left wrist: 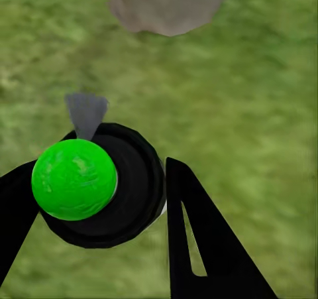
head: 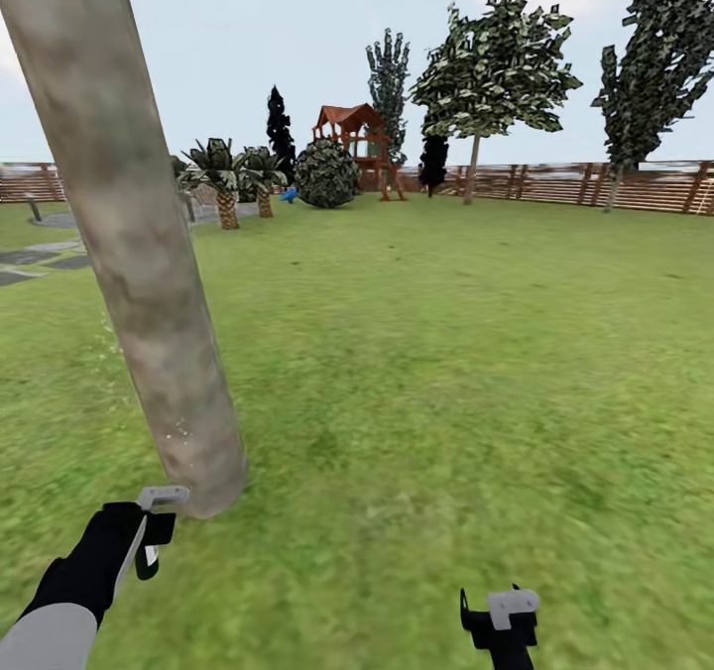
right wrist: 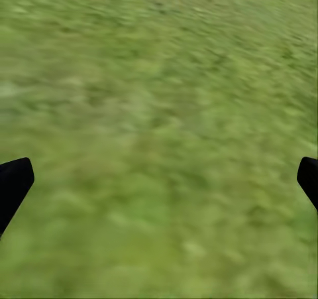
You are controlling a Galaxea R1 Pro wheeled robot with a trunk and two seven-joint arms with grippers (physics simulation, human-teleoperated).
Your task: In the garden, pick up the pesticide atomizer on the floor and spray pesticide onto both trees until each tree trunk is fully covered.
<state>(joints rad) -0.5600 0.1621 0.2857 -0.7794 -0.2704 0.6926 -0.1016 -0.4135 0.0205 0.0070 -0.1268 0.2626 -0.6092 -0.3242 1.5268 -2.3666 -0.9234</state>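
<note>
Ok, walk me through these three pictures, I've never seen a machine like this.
This is a simulated wheeled robot with two arms, standing on a garden lawn. The big picture is from its head camera, looking forward and down. A thick grey-brown tree trunk rises close in front on its left side, with faint white specks of spray near its base. A wooden fence and more trees stand far behind.

The other two pictures come from cameras on the wrists. The left tool is closed around the pesticide atomizer, seen end-on as a green ball in a black ring, its grey nozzle towards the trunk. The right tool is open, holding nothing, above grass.
</note>
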